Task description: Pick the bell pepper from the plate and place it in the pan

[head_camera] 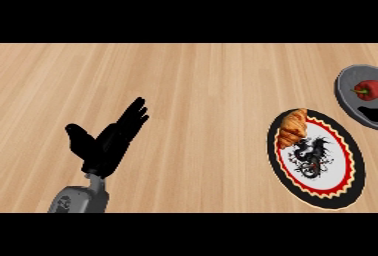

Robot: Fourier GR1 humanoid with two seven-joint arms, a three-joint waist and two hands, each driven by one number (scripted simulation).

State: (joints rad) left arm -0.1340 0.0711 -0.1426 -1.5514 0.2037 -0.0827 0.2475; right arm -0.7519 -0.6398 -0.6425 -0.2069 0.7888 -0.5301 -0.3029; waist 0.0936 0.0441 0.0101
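Observation:
A red bell pepper (365, 90) with a green stem lies inside the grey pan (345, 92) at the right edge. Below it sits a round plate (325, 187) with a black rim, a red and yellow sawtooth border and a dark dragon figure on white. A croissant (293, 127) rests on the plate's upper left rim. My left hand (109, 140) stands at the lower left, fingers straight and pointing up and right, thumb spread, nothing in it. It is far from the plate and the pan. My right hand shows only in part, at the right edge.
The light wooden counter (192, 90) fills the view, with bare wood between the left hand and the plate. The pan is cut off by the right edge.

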